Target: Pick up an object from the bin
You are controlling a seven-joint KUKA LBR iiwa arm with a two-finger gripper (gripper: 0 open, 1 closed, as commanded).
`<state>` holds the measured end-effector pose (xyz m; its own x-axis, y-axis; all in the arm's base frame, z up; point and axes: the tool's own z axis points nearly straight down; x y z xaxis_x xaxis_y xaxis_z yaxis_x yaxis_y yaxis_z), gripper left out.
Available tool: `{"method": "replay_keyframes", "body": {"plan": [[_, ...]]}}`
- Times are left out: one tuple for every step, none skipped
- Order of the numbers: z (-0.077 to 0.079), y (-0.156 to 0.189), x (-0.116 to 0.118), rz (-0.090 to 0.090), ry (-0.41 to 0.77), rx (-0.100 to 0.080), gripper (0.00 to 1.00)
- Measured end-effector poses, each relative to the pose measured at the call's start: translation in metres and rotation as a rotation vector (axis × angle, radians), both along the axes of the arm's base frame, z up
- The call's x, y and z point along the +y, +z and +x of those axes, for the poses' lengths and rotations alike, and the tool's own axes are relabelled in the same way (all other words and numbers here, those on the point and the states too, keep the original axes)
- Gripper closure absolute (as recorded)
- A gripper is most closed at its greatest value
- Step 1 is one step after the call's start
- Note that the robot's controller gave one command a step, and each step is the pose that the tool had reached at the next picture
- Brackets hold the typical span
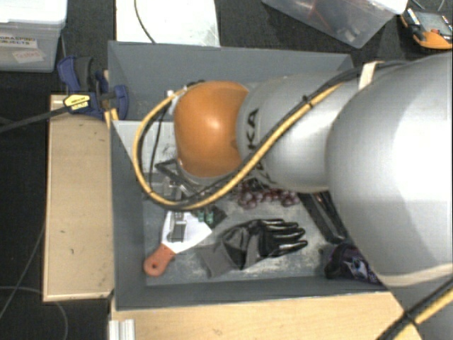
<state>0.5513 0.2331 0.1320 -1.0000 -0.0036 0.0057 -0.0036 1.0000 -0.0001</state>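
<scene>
The gripper (177, 193) is low in the left part of the bin (226, 62), under the orange cover (209, 127) of the wrist. It is partly hidden, so I cannot tell if it is open or closed. Just in front of it a scraper with a pale metal blade lies on the bin floor. Its orange-brown handle is near the front left corner. A black glove (269, 238) lies to the right, and a purple thing (347, 264) is in the front right corner.
</scene>
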Motion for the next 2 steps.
{"method": "replay_keyframes", "body": {"plan": [[0.002,0.005,-0.001,0.001,-0.006,-0.007,0.00],[-0.053,-0.061,-0.035,0.002,-0.067,-0.005,0.00]]}}
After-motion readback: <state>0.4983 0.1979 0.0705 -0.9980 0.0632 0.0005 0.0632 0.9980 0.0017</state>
